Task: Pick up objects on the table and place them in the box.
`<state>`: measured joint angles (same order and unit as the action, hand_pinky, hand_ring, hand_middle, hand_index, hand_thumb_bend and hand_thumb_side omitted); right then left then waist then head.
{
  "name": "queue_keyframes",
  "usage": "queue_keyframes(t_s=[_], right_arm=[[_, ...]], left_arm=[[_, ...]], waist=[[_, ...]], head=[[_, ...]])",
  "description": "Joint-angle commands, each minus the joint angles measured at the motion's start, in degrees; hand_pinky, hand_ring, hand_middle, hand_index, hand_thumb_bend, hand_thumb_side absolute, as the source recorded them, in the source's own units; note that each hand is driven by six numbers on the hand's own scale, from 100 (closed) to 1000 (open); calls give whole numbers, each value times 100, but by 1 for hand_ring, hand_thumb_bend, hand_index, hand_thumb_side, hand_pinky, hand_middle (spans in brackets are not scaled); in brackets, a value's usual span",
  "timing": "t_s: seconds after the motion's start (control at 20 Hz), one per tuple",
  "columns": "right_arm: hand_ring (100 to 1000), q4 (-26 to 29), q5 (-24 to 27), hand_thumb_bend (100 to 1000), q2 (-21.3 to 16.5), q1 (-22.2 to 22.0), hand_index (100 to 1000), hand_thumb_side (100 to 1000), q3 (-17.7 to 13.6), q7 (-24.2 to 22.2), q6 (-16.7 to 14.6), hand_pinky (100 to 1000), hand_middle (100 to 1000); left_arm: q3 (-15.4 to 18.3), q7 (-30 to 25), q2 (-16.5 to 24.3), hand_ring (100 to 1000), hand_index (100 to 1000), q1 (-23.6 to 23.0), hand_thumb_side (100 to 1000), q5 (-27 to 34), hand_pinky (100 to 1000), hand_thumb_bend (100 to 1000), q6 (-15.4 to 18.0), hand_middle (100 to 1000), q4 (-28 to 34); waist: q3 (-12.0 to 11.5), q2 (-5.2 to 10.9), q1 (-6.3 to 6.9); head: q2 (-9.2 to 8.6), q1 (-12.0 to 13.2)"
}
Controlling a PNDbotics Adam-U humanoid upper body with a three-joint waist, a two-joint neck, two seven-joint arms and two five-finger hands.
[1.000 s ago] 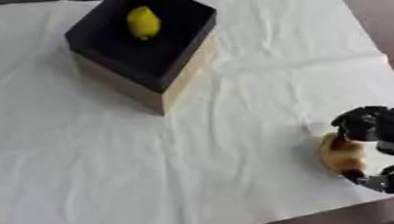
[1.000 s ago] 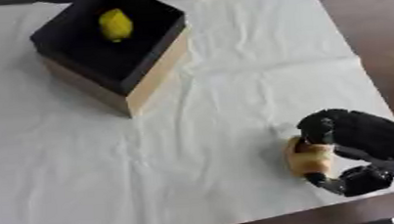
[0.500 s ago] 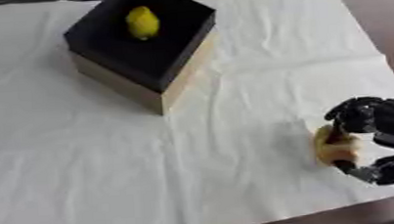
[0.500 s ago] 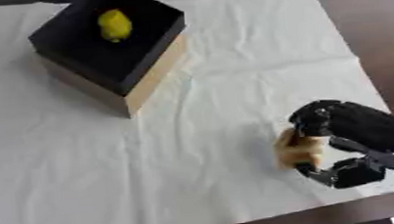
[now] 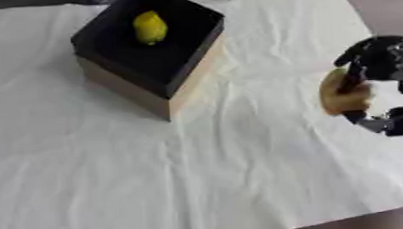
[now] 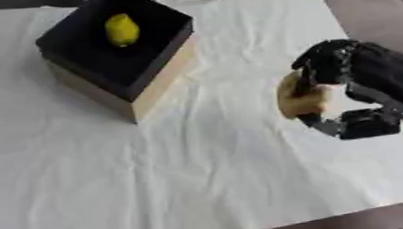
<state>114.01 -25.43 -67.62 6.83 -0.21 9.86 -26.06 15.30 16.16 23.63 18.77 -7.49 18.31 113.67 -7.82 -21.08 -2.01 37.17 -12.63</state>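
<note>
The right hand (image 6: 348,85) comes in from the right side. Its black fingers are curled round a tan, roundish thing (image 6: 297,99), maybe bread. The hand is over the white cloth (image 6: 200,171). Far to the left sits a box (image 6: 118,51), black inside, with a yellow lemon (image 6: 122,29) in it.

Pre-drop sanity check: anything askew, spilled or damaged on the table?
Nothing spilled or damaged. The box sits turned at an angle to the table edges, with a yellow fruit inside. The white cloth is wrinkled. The right hand holds a tan object.
</note>
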Motion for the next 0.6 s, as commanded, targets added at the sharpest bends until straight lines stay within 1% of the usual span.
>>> queue_keyframes(t_s=[0.05,0.2,0.3,0.45,0.55,0.6], right_arm=[[753,58,741,100,-462,718,588,100,174,-352,167,798,375],[755,58,1419,100,-436,1670,589,100,491,-892,477,801,373],[758,21,1749,100,-220,2370,587,100,725,-1275,705,806,370],[763,-425,2096,100,350,3489,589,100,1130,-1932,942,812,370],[766,-895,2204,100,783,4127,591,100,1373,-2288,962,815,371],[766,-1167,2175,100,988,4399,591,100,1463,-2421,971,816,371]], left_arm=[[-39,-46,109,771,927,107,607,42,808,149,23,716,92],[-83,-79,109,770,927,170,606,84,808,148,43,716,92],[-113,-109,101,770,927,193,609,111,807,145,51,716,92],[-138,-155,79,769,927,213,613,148,807,142,60,716,92],[-147,-177,63,769,927,238,615,172,807,141,64,716,92],[-152,-187,56,769,927,256,615,183,807,141,67,716,92]], waist=[[-71,145,-14],[-203,138,-43],[-289,121,-59],[-386,89,-85],[-447,57,-106],[-477,41,-118]], head=[[-57,-124],[-75,-224],[-101,-285],[-133,-299],[-155,-302],[-162,-315]])
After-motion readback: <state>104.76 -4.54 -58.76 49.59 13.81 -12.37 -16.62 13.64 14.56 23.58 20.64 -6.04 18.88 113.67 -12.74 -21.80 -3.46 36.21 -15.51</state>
